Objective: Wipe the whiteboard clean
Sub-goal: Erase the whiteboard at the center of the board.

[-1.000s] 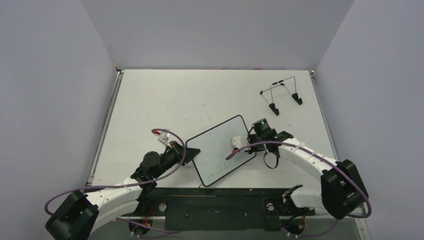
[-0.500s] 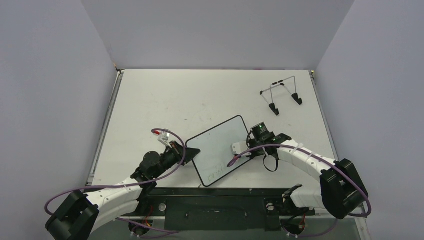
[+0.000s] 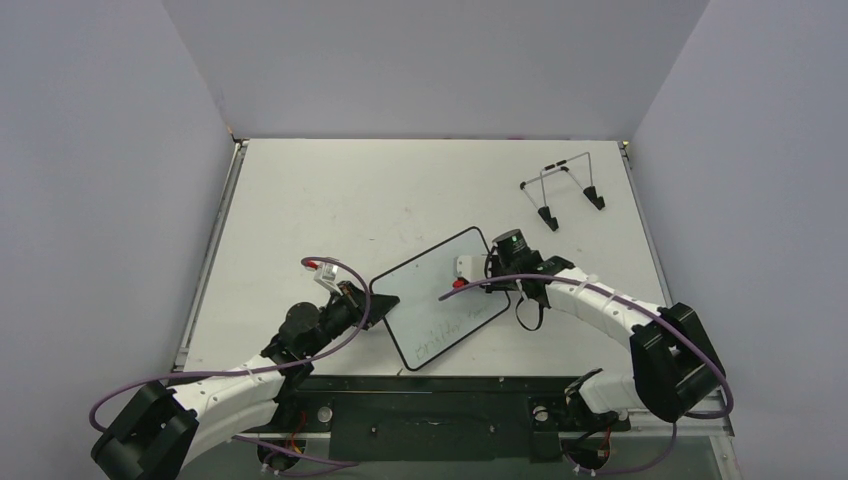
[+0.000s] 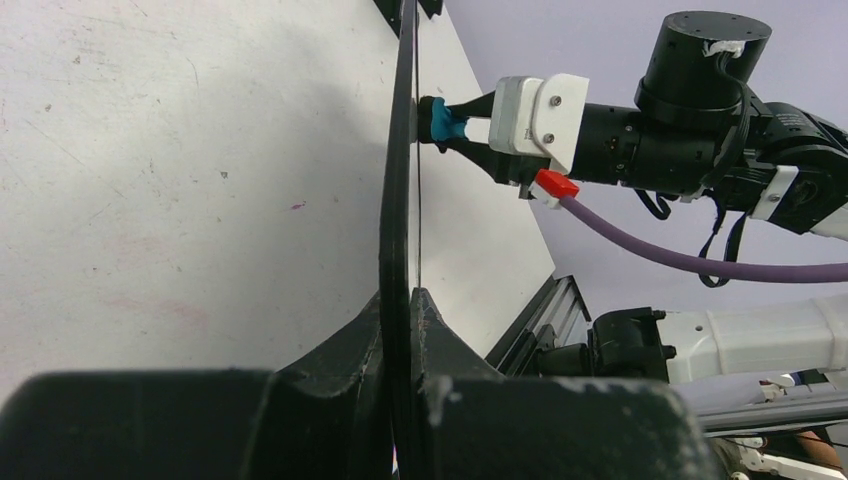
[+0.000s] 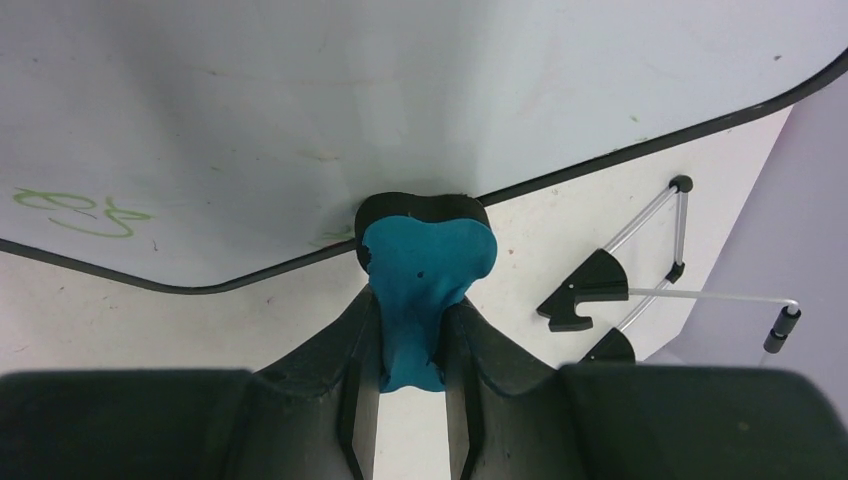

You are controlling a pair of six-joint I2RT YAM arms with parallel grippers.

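My left gripper (image 4: 405,305) is clamped on the left edge of the whiteboard (image 3: 425,300), with the thin black rim pinched between both fingers. The board is held over the middle of the table (image 3: 330,190), toward the near side, turned at an angle between my two arms. My right gripper (image 5: 410,335) is closed tight on the waist of the small blue eraser (image 5: 425,265) (bone-shaped, broad end forward), and that end presses against the board's white face close to its right edge. Green handwriting (image 5: 85,212) shows along the near end of the board. The part around the eraser looks mostly clean, with only faint green traces. The board does not lie flat on the table but is lifted off it. The wire stand (image 3: 563,190) with black feet sits well apart from the board, at the far right corner of the table.
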